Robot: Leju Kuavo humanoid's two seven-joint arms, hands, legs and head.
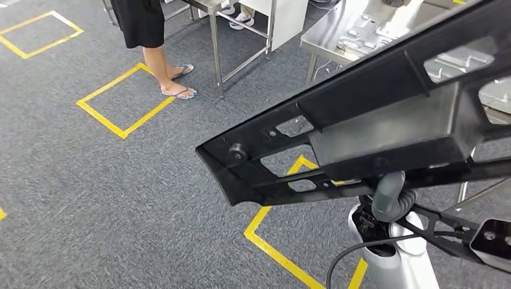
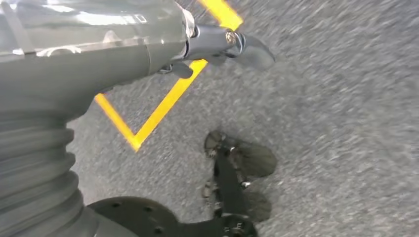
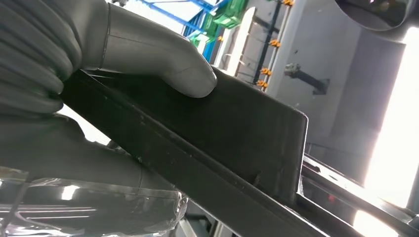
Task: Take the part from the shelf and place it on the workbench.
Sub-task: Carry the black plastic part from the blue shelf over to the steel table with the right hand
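Grey right-hand fingers (image 3: 163,69) clamp black part (image 3: 237,128).

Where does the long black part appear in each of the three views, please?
Head view: the black part runs from the middle to the right edge, above the grey floor.
Left wrist view: not in it.
Right wrist view: the black part crosses the middle, with the right robot hand gripping it.
Shared landmark: the yellow floor tape, head and left wrist views.
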